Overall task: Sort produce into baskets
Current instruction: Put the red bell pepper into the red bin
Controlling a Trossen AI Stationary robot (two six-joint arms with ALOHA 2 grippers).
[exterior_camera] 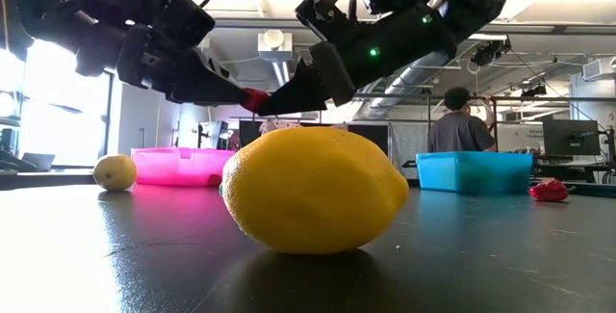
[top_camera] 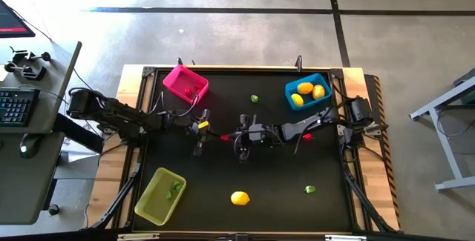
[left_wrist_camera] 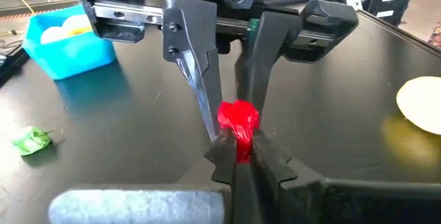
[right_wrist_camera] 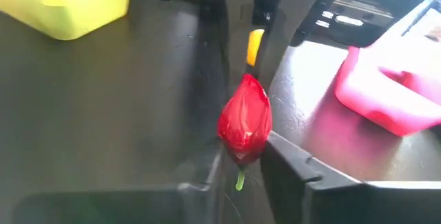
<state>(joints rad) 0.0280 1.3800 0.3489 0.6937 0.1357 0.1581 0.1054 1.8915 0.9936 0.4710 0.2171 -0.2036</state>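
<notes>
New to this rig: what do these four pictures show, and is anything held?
Two dark robot arms work at a black table. One picture looks straight down, one sits at table height just behind a lemon, and two come from cameras on the arms' wrists. On the table stand a pink basket, a blue basket holding yellow pieces, and a yellow-green basket. The lemon and two small green pieces lie loose. Mid-table the left gripper is shut on a red piece, with the right gripper right at it, as in a handover.
</notes>
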